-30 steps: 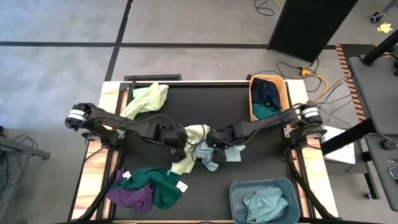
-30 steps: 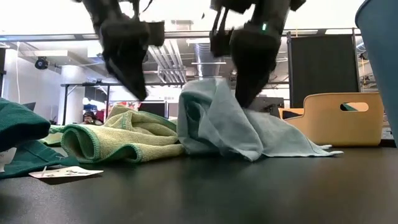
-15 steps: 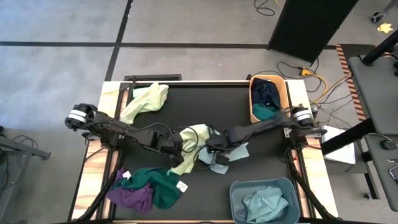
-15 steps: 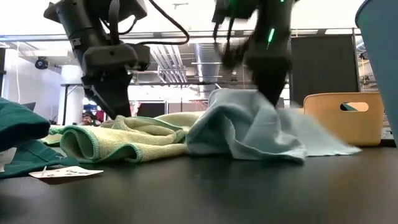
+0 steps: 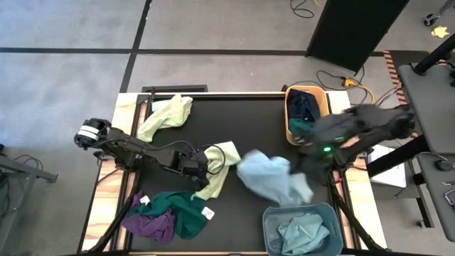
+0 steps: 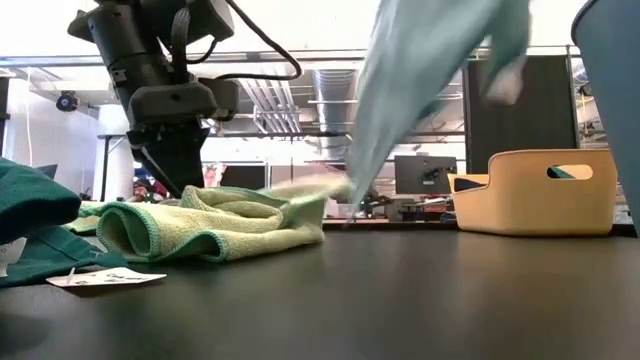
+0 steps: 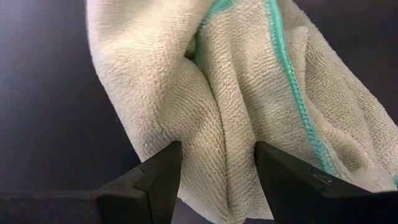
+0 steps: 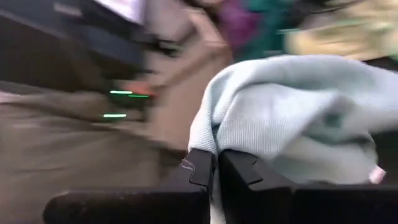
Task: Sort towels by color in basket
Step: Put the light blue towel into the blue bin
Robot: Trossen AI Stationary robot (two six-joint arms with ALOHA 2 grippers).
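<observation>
At the surface's (image 5: 249, 114) left front lie a purple towel (image 5: 149, 225) and a teal towel (image 5: 186, 213), touching each other. A pale yellow-green towel (image 5: 167, 114) sits at the back left. The left gripper (image 5: 201, 169) rests low with fingers (image 7: 158, 180) wide, straddling a fold of another yellow-green towel (image 5: 220, 167). Right of it, the right gripper (image 8: 217, 171) pinches a light blue towel (image 5: 270, 178), lifted clear above the table. A tan basket (image 5: 306, 110) stands behind.

On the table (image 5: 249, 114), one towel (image 5: 217, 167) lies mid-table under the left tool (image 5: 201, 168). The right tool (image 8: 216, 167) holds another towel (image 5: 270, 178) aloft just right of it, behind the near bin (image 5: 274, 220). A second bin (image 5: 321, 103) sits far right.
</observation>
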